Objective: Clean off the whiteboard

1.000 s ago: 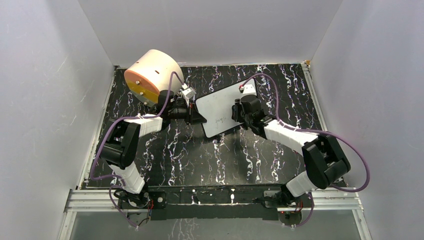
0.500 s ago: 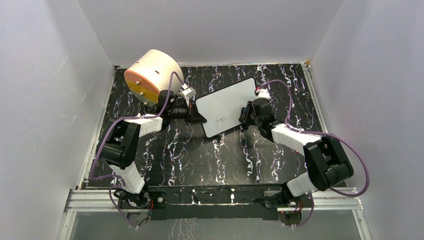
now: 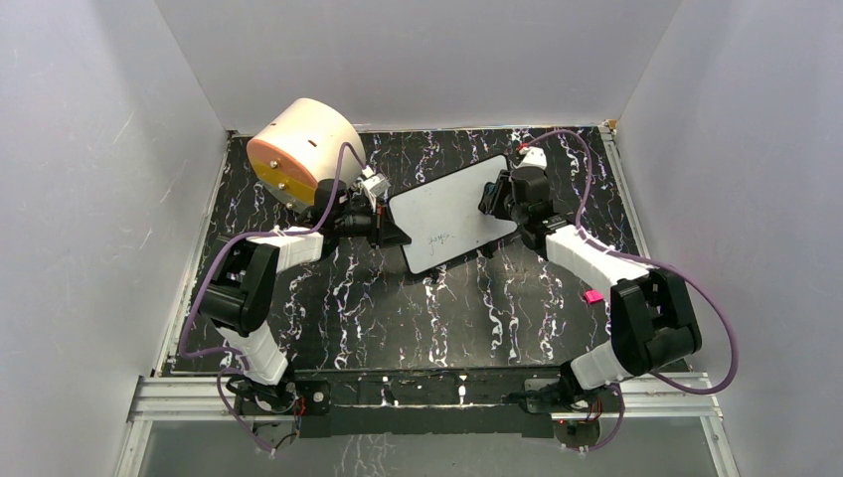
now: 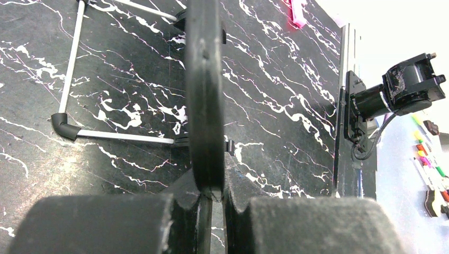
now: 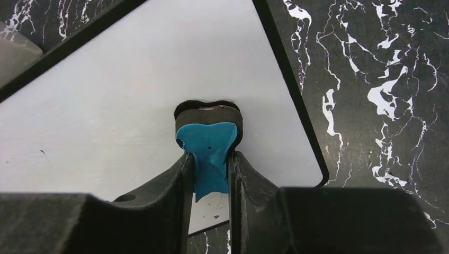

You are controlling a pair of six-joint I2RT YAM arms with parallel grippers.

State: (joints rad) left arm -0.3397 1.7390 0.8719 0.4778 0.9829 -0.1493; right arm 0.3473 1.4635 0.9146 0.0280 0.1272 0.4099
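The whiteboard (image 3: 447, 211) lies tilted across the middle of the black marbled table, with faint handwriting (image 3: 437, 238) near its front edge. My left gripper (image 3: 394, 231) is shut on the board's left edge. In the left wrist view that edge is a thick black band (image 4: 205, 95) clamped between my jaws (image 4: 212, 197). My right gripper (image 3: 495, 199) is over the board's far right part, shut on a blue eraser (image 5: 208, 145) whose dark pad presses on the white surface (image 5: 122, 100). The board's right corner lies just beyond it.
A large cream cylinder with an orange face (image 3: 298, 149) stands at the back left, close behind my left arm. A small pink object (image 3: 592, 296) lies on the table at the right, also seen in the left wrist view (image 4: 296, 15). A thin white rod frame (image 4: 71, 63) lies under the board.
My right gripper has slid with the eraser a little further toward the board's far right corner. The arm's move uncovered the pink object. The left gripper and the board have not moved.
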